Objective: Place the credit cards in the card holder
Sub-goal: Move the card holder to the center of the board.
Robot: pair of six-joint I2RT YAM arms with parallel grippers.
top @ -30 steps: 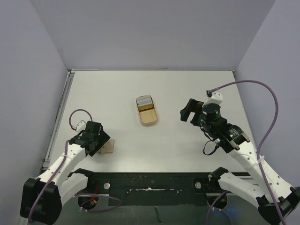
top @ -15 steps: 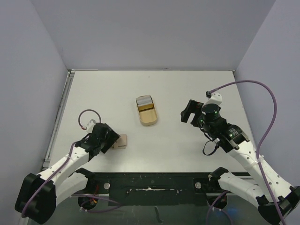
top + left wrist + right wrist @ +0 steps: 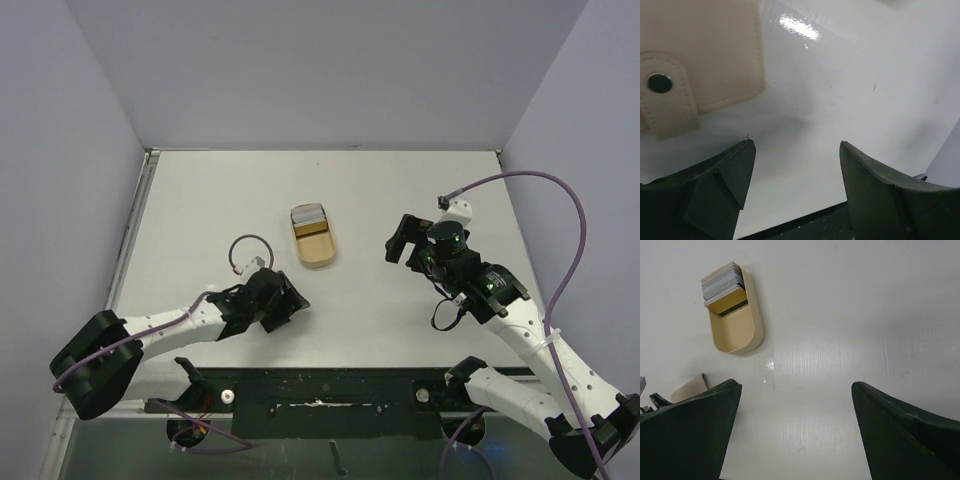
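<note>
The credit cards [image 3: 309,214] are a grey-white stack with a gold, dark-striped one, standing at the far end of a tan tray [image 3: 318,258]; they also show in the right wrist view [image 3: 722,282]. The tan card holder [image 3: 705,50], with its strap tab and snap button, lies flat just beyond my left gripper's [image 3: 795,145] left fingertip. Nothing is between those open jaws. From above, my left gripper [image 3: 292,303] covers the holder. A corner of the card holder [image 3: 690,387] shows in the right wrist view. My right gripper [image 3: 398,240] [image 3: 795,387] hovers open and empty to the right of the tray.
The tan tray [image 3: 735,332] stands mid-table, its near half bare. The table's dark front rail [image 3: 320,385] runs just to the near side of my left gripper. Grey walls close the table's left, far and right sides.
My left arm has swung right from the table's left side toward the middle, and the card holder has slid right with it. The right arm has barely moved.
</note>
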